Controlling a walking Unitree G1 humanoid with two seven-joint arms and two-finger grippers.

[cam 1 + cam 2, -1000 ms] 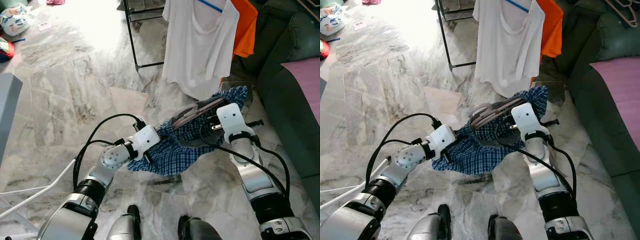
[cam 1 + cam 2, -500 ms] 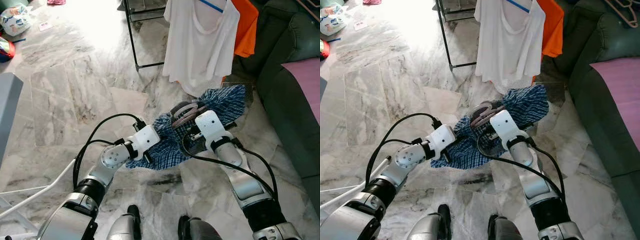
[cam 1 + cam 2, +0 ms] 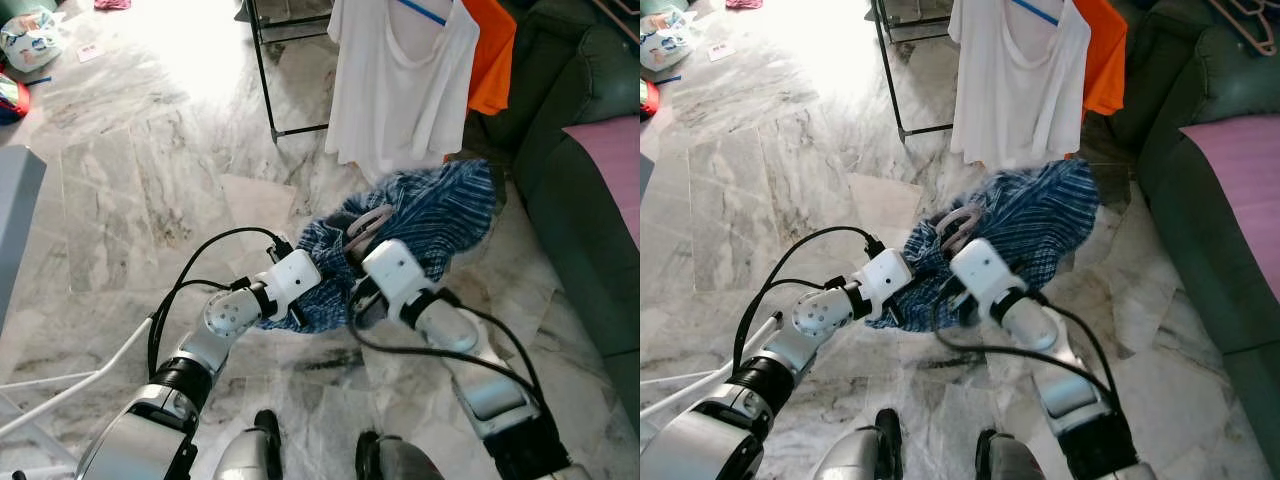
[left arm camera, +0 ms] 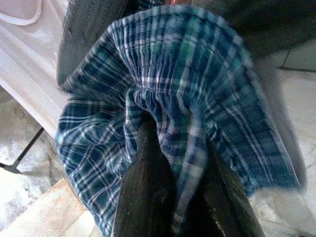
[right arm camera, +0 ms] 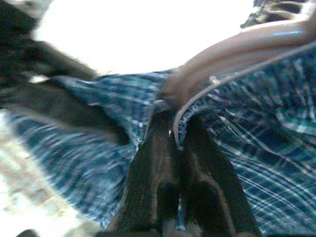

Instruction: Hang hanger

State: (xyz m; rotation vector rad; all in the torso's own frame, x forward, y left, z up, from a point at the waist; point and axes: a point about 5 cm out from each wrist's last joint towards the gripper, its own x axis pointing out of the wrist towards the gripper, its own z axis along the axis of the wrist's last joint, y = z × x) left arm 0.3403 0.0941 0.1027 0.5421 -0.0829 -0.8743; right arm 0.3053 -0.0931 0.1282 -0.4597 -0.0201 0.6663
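A: Left side first. The left pincer [image 4: 173, 163] is clenched on a gathered fold of the blue plaid garment [image 3: 440, 205]; cloth bunches between its two black fingers in the left wrist view.

B: Centre. The right pincer [image 5: 173, 143] is clamped where the brownish hanger [image 3: 372, 222] meets the fabric edge, so it grips hanger and cloth together. The hanger sits partly inside the garment, held above the marble floor [image 3: 130, 190], between both arms.

A: Right and beyond: the rack [image 3: 268, 90] carries a white shirt [image 3: 400, 80] and an orange garment [image 3: 492, 55]; a dark sofa [image 3: 580, 200] lies at the far right.

B: Judgement: hanging is not yet done. To do it well, both grips should stay firm, the cloth kept taut so the hanger does not slip out, and the hook kept free and upward before approaching the rail. The hook's orientation is hard to tell here
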